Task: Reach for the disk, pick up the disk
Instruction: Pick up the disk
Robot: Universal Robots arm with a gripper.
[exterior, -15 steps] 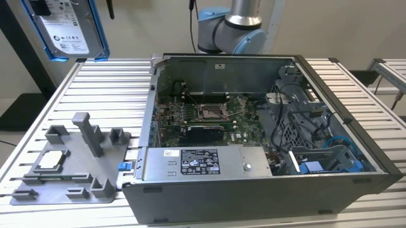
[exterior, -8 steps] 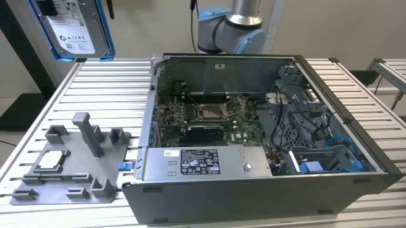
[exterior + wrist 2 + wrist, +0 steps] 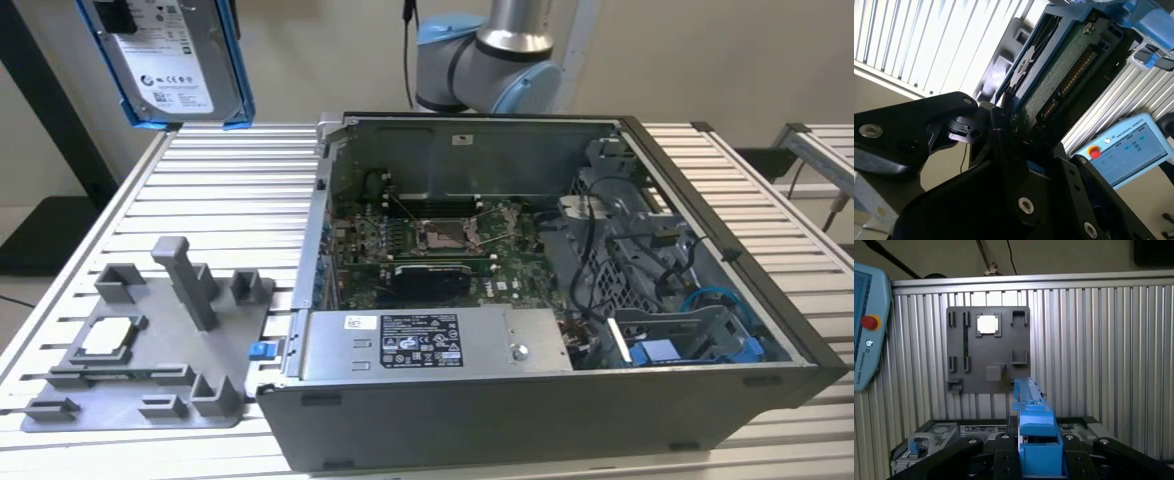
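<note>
Nearest in the exterior view stands the open computer case. Its power supply bears a white label with dark print too fine to make out. Beside the case, at the exterior view's left, a grey fixture plate lies on the slatted table with a small square chip seated in it. Farther back rises the arm. The disk is off the table, held high in the air at the exterior view's far left. It is a flat silver-grey drive, hanging upright, with a white printed label on its face and a bright blue frame along its edges; the label's marks are not legible. In the second wrist view the gripper is clenched on the disk, whose green circuit-board underside shows. In the first wrist view the disk sits edge-on between the black fingers. A pendant with a red button shows beside the table.
</note>
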